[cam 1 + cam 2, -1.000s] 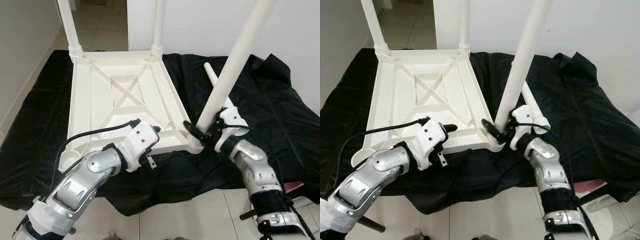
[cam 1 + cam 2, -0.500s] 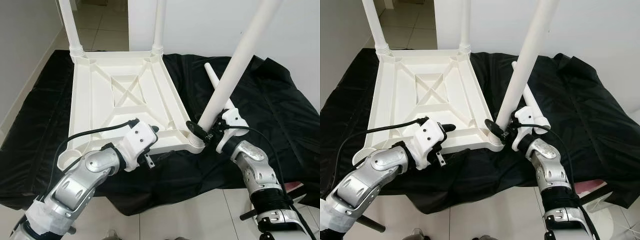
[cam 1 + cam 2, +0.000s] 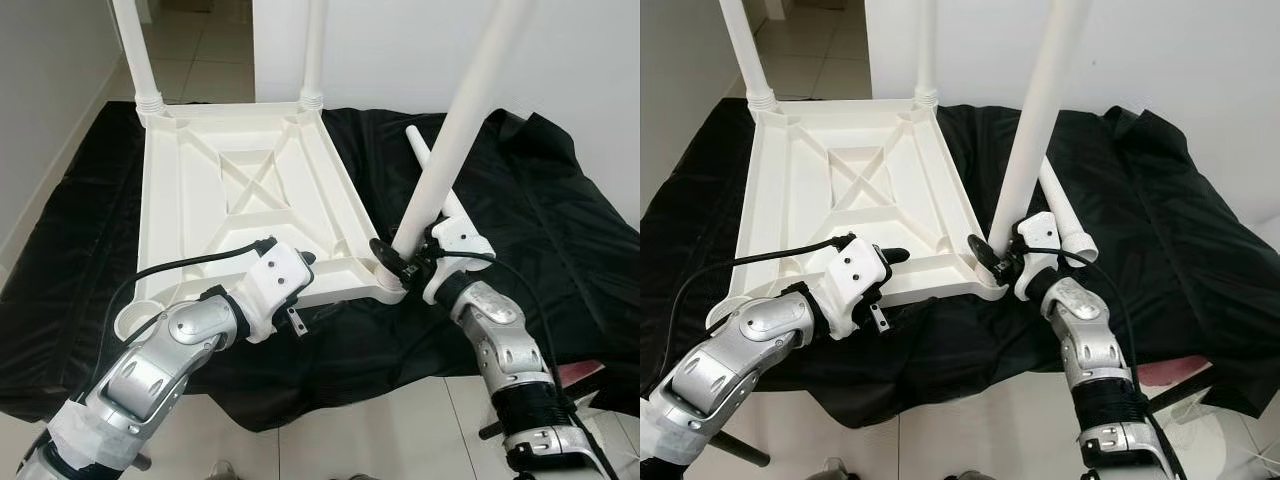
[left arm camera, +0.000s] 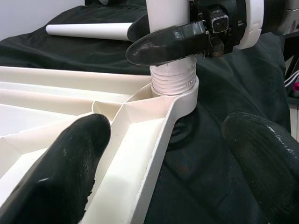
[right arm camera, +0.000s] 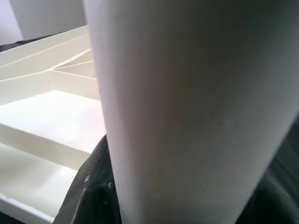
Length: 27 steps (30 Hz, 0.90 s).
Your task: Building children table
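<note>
- The white plastic table top [image 3: 240, 205] lies upside down on a black cloth [image 3: 540, 230]; it is the landmark for every position below.
- Two white legs stand in its far corners.
- Right gripper [image 3: 1002, 262]: clamped on the white tubular leg [image 3: 455, 140], low down, with the threaded end entering the near right corner socket [image 4: 174, 91].
- Left gripper [image 4: 168, 154]: fingers apart, straddling the near edge rail and gripping nothing.
- Risk: the leg, now about upright, could tilt. Turned while tilted, the thread may cross or jam.
- Risk: with the near edge unclamped, the table top could slide on the cloth.
- A loose white leg [image 3: 1065, 215] lies just beyond the socket, close to the right arm's path.
</note>
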{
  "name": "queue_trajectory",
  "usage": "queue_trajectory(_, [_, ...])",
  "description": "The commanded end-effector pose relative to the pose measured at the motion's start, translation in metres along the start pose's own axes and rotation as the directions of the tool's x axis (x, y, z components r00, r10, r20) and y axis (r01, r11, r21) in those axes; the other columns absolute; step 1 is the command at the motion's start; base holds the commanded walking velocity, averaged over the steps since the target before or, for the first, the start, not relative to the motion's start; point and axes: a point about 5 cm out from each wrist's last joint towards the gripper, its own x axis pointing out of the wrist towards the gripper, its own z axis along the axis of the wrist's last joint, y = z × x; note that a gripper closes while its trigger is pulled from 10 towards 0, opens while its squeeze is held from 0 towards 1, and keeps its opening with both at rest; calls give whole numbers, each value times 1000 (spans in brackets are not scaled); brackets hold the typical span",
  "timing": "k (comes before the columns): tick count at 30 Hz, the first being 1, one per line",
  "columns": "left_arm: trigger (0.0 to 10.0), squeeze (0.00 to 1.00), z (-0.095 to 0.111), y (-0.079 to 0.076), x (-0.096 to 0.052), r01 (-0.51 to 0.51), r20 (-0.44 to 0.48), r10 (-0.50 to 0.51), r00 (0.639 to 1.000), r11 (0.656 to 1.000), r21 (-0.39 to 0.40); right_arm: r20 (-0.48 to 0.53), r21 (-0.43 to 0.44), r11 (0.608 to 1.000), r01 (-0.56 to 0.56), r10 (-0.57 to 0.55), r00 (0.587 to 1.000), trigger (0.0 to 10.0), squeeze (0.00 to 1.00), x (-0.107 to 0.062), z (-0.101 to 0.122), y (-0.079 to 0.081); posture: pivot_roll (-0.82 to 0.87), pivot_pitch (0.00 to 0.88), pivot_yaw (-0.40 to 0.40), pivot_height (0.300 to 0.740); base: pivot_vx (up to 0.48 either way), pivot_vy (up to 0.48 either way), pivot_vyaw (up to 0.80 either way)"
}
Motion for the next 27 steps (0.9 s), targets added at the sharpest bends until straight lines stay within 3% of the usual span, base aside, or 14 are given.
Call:
queue_trajectory(1, [10000,0,2,-6,-1,112,-4,-112,994,994,11,-54,11,1000,20,-19,998,10000,0,-1,-10,5,27,89,-54,740,0,0,0])
queue_trajectory(8, [10000,0,3,-6,-1,115,-1,-115,993,993,10,-43,65,985,159,-156,987,10000,0,-2,-7,14,21,94,-49,740,0,0,0])
queue_trajectory(11, [10000,0,4,-7,0,117,5,-117,993,993,5,-37,86,962,259,-256,966,10000,0,-6,-8,21,19,96,-48,740,0,0,0])
queue_trajectory(12, [10000,0,4,-8,0,119,6,-119,993,993,4,-36,80,937,339,-337,941,10000,0,-9,-8,22,19,96,-48,740,0,0,0])
queue_trajectory(14, [10000,0,4,-8,0,119,6,-119,993,993,4,-36,80,937,339,-337,941,10000,0,-9,-8,22,19,96,-48,740,0,0,0])
queue_trajectory(15, [10000,0,4,-9,1,120,7,-120,993,993,2,-50,92,895,436,-433,900,10000,0,-12,-10,27,19,97,-51,740,0,0,0])
queue_trajectory(17, [10000,0,4,-9,1,120,7,-120,993,993,2,-50,92,895,436,-433,900,10000,0,-12,-10,27,19,97,-51,740,0,0,0])
queue_trajectory(19, [10000,0,4,-10,1,121,9,-121,993,993,-2,-70,143,835,531,-526,847,10000,0,-13,-11,38,25,93,-59,740,0,0,0])
queue_trajectory(23, [10000,0,4,-12,2,123,12,-123,992,992,-4,-69,180,838,514,-511,857,10000,0,-9,-7,49,25,87,-66,740,0,0,0])
queue_trajectory(27, [10000,0,4,-12,3,125,16,-125,992,992,-5,-70,174,834,523,-520,852,10000,0,-10,-6,45,25,83,-68,740,0,0,0])
